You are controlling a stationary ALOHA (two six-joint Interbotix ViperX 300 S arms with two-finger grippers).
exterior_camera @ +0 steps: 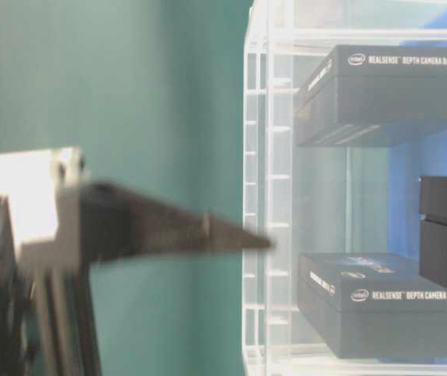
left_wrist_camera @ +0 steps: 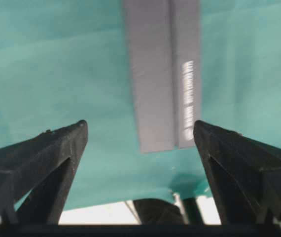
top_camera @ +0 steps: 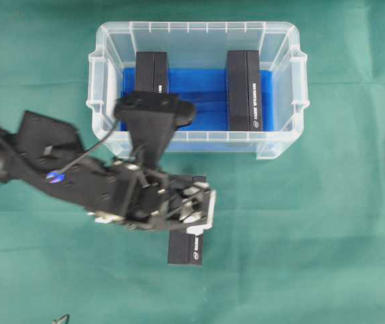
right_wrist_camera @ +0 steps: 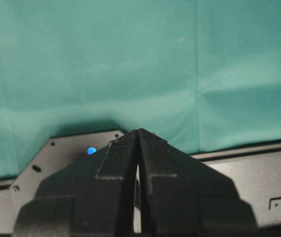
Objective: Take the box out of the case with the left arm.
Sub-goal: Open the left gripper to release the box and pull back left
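Left gripper (left_wrist_camera: 139, 129) fingers (left_wrist_camera: 56, 148) spread wide, released, nothing between them. The box (left_wrist_camera: 164, 74) lies flat on the green desk cloth (left_wrist_camera: 56, 64) just past the fingertips, out of the case; the wrist view shows clear gaps on both sides. In the overhead view that box (top_camera: 187, 248) sits near the front, below the gripper (top_camera: 196, 202), well apart from the case (top_camera: 196, 34).

Right gripper (right_wrist_camera: 138, 136) fingers clenched tip to tip, holding nothing, parked over its own base plate (right_wrist_camera: 259, 177) at the right edge.

Case: clear plastic bin, far centre of desk, blue sheet (top_camera: 206, 94) on its bottom. Two black boxes inside: one at left (top_camera: 152, 72), partly hidden by the left arm's camera mount (top_camera: 153, 111); one at right (top_camera: 244, 90), running near to far. Table-level view reads "RealSense Depth Camera D435i" on their labels (exterior_camera: 412, 59).
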